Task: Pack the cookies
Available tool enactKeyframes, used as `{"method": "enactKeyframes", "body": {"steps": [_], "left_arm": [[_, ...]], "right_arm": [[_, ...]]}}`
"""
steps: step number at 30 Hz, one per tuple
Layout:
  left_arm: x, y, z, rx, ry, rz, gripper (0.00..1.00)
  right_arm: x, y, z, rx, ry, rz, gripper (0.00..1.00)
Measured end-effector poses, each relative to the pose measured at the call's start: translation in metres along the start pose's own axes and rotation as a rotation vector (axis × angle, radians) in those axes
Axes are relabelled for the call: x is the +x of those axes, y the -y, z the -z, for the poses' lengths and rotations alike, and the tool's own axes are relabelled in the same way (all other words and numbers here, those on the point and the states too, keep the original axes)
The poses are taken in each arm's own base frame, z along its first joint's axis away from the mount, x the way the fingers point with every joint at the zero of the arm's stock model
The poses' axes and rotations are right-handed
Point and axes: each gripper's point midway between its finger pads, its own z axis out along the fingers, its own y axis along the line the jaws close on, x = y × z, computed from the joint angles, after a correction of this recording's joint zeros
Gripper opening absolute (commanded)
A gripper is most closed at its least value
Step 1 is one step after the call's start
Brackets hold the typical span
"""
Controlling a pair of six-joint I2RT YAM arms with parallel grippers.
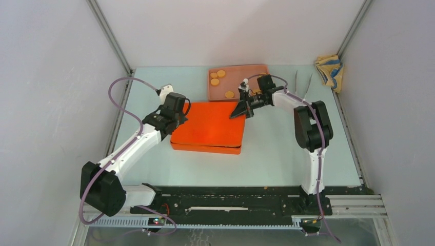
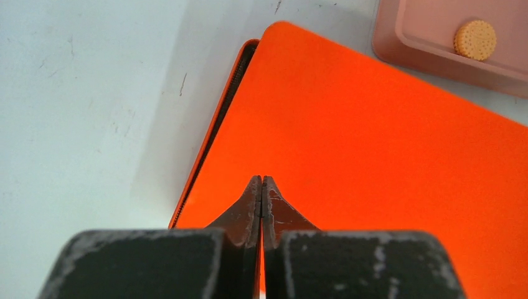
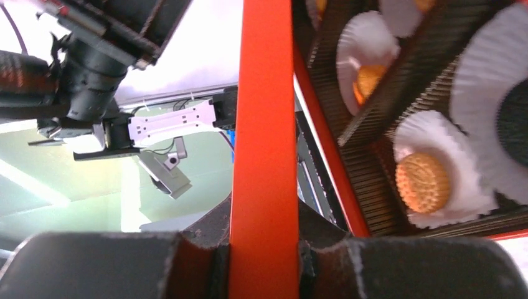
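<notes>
Though blurry, cookies point(image 3: 423, 182) beside end effector point(image 3: 263, 258)

The left arm point(image 1: 128, 151) rose from its base at the near left and stretched far and rightward, its wrist angled down toward the surface. The left end effector point(image 2: 261, 190) was fully closed, its two fingers point(image 2: 245, 217) pressed together tip to tip and holding nothing. The right arm point(image 1: 310, 128) stood up from the near right, bent sharply at the elbow and reached leftward. The right end effector point(image 1: 241, 109) pointed left and down, its jaws clamped on the thin edge of an orange lid point(image 3: 264, 124).
</notes>
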Motion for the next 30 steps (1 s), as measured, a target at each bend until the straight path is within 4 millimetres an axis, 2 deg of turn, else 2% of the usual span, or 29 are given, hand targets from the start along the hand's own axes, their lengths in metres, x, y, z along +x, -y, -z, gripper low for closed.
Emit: {"method": "enactKeyframes", "body": {"steps": [6,10,19,24,30], "left_arm": [[0.0,0.003,0.0,0.015,-0.004,0.002,0.0],[0.001,0.003,0.0,0.015,-0.005,0.001,0.0],[0.001,0.002,0.0,0.014,-0.006,-0.014,0.0],[0.001,0.002,0.0,0.012,-0.005,-0.017,0.0],[0.0,0.001,-0.001,0.007,-0.001,-0.018,0.0]], "right_arm": [[-0.001,-0.057,0.01,0.005,0.067,0.159,0.0],[-0.004,-0.07,0.006,-0.018,0.064,0.181,0.0],[-0.012,-0.06,-0.008,-0.035,0.042,0.099,0.0],[-0.021,-0.036,-0.021,-0.032,0.02,0.039,0.0],[-0.014,-0.009,-0.03,-0.02,-0.025,-0.046,0.0]]}}
